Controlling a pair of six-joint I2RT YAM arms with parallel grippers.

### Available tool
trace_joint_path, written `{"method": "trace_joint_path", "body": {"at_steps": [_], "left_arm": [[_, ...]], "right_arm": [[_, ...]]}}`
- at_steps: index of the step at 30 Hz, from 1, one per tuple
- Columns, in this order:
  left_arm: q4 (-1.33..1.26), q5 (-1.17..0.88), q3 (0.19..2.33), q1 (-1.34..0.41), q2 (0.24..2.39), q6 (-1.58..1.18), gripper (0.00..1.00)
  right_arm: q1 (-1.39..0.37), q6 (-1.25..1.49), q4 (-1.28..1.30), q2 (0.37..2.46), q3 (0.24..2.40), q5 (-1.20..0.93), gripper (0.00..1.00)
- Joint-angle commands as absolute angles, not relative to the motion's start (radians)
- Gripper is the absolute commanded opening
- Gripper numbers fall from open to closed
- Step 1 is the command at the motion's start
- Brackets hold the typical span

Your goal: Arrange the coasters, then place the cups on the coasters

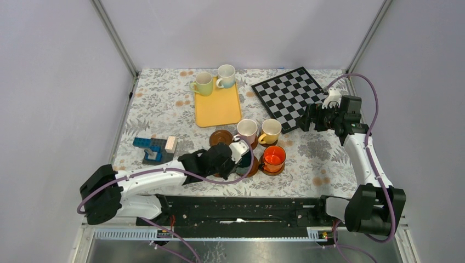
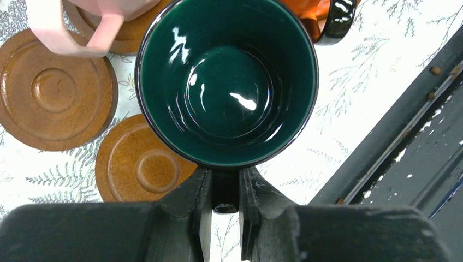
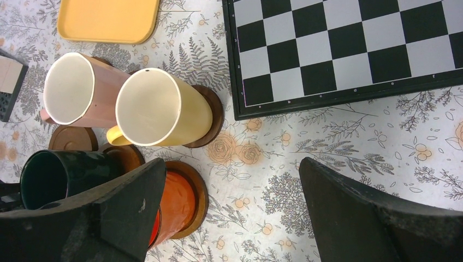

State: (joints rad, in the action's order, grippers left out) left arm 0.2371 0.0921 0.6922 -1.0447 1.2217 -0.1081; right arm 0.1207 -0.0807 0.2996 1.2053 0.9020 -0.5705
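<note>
My left gripper (image 2: 225, 192) is shut on the handle of the dark green cup (image 2: 226, 82), which sits upright over the edge of a brown coaster (image 2: 136, 166). Another bare coaster (image 2: 54, 90) lies to its left. In the top view the left gripper (image 1: 239, 155) sits just left of the orange cup (image 1: 273, 158). The pink cup (image 1: 247, 130), yellow cup (image 1: 270, 130) and orange cup each stand on a coaster. The pale green cup (image 1: 204, 84) and white cup (image 1: 226, 75) stand at the far end of the yellow tray (image 1: 219, 109). My right gripper (image 3: 235, 213) hangs open, holding nothing.
A chessboard (image 1: 288, 96) lies at the back right, beside the right gripper (image 1: 307, 120). Blue and pale blocks (image 1: 154, 148) sit at the left. The dark frame rail (image 2: 393, 131) runs close to the green cup on the near side.
</note>
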Motion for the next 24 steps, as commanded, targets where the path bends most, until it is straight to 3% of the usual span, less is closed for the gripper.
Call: {"method": "trace_joint_path", "body": {"at_steps": [1,17,19,22,24], "left_arm": [[0.043,0.127,0.717,-1.059,1.230,-0.154,0.00],[-0.002,0.163,0.663,-1.068,1.266,-0.177,0.04],[0.009,0.155,0.663,-1.068,1.264,-0.175,0.14],[0.031,0.128,0.669,-1.068,1.264,-0.179,0.45],[0.042,0.118,0.680,-1.068,1.263,-0.177,0.53]], "right_arm": [[0.124,-0.075,0.274,1.199,0.898,-0.608,0.98],[0.125,-0.075,0.274,1.185,0.898,-0.611,0.98],[0.124,-0.076,0.274,1.186,0.898,-0.611,0.98],[0.124,-0.077,0.274,1.187,0.898,-0.611,0.98],[0.124,-0.076,0.273,1.186,0.897,-0.612,0.98]]}}
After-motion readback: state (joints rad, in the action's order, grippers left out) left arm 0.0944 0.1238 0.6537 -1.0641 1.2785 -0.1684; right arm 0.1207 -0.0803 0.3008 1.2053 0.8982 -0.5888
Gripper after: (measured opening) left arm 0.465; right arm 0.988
